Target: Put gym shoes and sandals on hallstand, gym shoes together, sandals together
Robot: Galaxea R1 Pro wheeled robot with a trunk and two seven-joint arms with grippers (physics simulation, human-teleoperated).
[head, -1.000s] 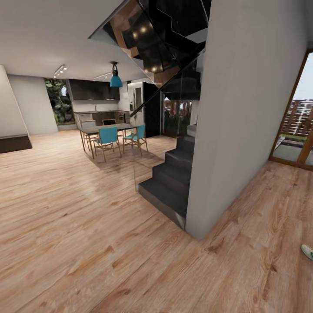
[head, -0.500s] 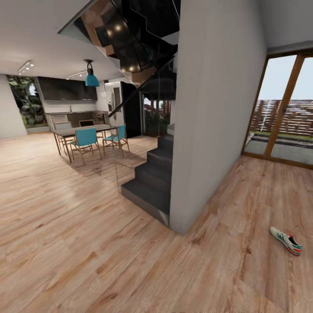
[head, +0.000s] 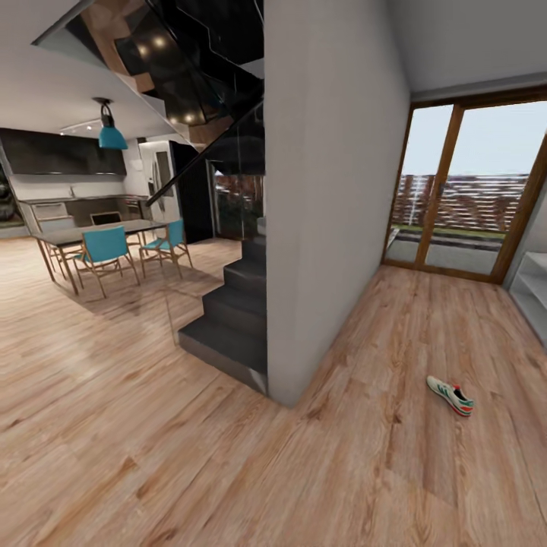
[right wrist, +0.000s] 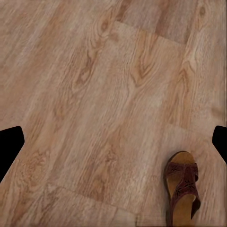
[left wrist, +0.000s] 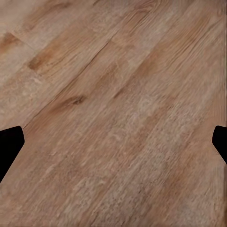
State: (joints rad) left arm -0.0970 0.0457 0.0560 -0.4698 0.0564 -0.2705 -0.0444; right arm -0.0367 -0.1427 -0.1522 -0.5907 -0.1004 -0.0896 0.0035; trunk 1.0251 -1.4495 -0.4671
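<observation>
- Head view: one gym shoe (head: 450, 396) lies on the corridor floor (head: 395, 456) at the lower right of the frame, well apart from the grey wall (head: 327, 190) that divides the picture. Its long axis runs on a diagonal, from upper left to lower right, with the red-orange end toward the lower right. A pale grey edge at the far right of the frame (head: 532, 292) is probably the hallstand, but too little of it shows to be sure. You'll need to drive on toward the shoe; judging by its side of the frame, your right arm looks the nearer.
- Left wrist view: the left end effector (left wrist: 113, 146) is spread wide, with its dark fingertips (left wrist: 9, 144) just entering at the two side edges. It holds nothing and touches nothing, and bare planks lie between the tips.
- Right wrist view: the right end effector (right wrist: 113, 146) is equally wide and empty. One brown sandal (right wrist: 182, 191) lies on the floor at the lower right of the frame, off to the side of the gap between the fingertips and not between them. Its long axis runs nearly top to bottom of the frame.
</observation>
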